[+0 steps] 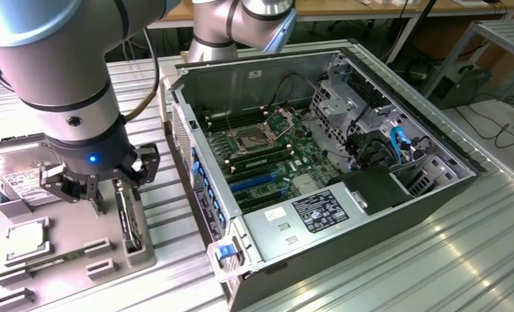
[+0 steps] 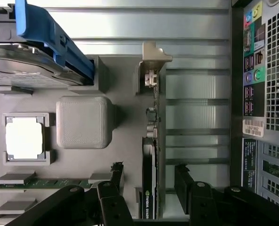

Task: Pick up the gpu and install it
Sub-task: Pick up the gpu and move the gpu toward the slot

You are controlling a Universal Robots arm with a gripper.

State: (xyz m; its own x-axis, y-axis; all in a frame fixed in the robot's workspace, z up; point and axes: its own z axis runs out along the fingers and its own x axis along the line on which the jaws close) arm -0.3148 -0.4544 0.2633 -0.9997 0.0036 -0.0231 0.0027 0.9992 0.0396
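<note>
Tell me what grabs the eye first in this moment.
The big open dark computer case, lying on its side with its green motherboard exposed, dominates the exterior view's centre. At that view's left, the arm's black gripper hangs open over a grey plastic parts tray, its fingers either side of the thin black gpu card standing edge-on in a slot.

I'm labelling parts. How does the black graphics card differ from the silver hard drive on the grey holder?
The thin black graphics card with a pale metal bracket stands on edge; the silver white-labelled hard drive shows its broad face. The card lines up between the fingers of the open tool; the drive sits off to one side. Both rest in the grey holder.
</note>
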